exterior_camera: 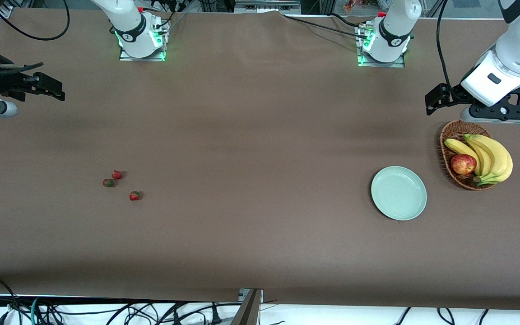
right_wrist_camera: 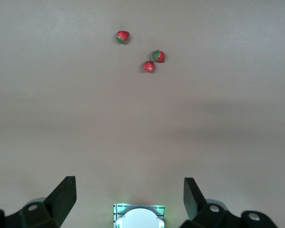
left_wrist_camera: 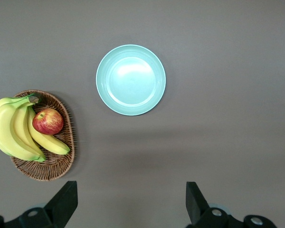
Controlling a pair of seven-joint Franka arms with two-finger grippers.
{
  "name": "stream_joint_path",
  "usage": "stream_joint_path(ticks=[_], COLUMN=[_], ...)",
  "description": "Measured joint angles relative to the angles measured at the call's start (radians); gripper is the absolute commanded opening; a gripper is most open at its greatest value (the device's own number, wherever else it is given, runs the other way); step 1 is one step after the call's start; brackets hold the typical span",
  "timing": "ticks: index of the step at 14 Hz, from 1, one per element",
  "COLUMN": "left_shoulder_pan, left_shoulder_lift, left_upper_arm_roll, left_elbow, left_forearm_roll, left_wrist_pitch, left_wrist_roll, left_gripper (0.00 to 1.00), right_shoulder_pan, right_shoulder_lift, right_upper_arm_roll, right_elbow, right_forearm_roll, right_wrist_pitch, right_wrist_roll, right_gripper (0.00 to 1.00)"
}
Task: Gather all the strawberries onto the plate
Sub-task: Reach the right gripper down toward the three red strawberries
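Three small red strawberries [exterior_camera: 116,174] [exterior_camera: 109,183] [exterior_camera: 134,195] lie close together on the brown table toward the right arm's end. The right wrist view shows the same strawberries [right_wrist_camera: 122,36] [right_wrist_camera: 158,56] [right_wrist_camera: 148,66]. The pale green plate [exterior_camera: 398,193] [left_wrist_camera: 130,80] sits empty toward the left arm's end. My right gripper [exterior_camera: 50,85] [right_wrist_camera: 129,187] hangs open and empty over the table's right-arm end, well away from the berries. My left gripper [exterior_camera: 436,99] [left_wrist_camera: 131,190] is open and empty, up over the table beside the basket.
A wicker basket [exterior_camera: 447,135] [left_wrist_camera: 57,164] holding bananas [exterior_camera: 490,155] [left_wrist_camera: 14,130] and a red apple [exterior_camera: 463,164] [left_wrist_camera: 48,121] stands next to the plate, at the left arm's end. Both arm bases [exterior_camera: 140,38] [exterior_camera: 384,43] stand along the table's edge farthest from the front camera.
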Motion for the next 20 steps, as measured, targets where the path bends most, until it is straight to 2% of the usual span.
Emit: stream_joint_path(ticks=[14, 20], left_shoulder_pan=[0.0, 0.0], left_shoulder_lift=[0.0, 0.0], left_upper_arm_roll=[0.0, 0.0], left_elbow=[0.0, 0.0], left_forearm_roll=[0.0, 0.0], left_wrist_pitch=[0.0, 0.0], left_wrist_roll=[0.0, 0.0], left_gripper=[1.0, 1.0], right_shoulder_pan=[0.0, 0.017], right_shoulder_lift=[0.019, 0.168], right_upper_arm_roll=[0.0, 0.008], right_elbow=[0.0, 0.0], right_forearm_roll=[0.0, 0.0], right_wrist_pitch=[0.017, 0.15], right_wrist_roll=[0.0, 0.0], right_gripper=[1.0, 1.0])
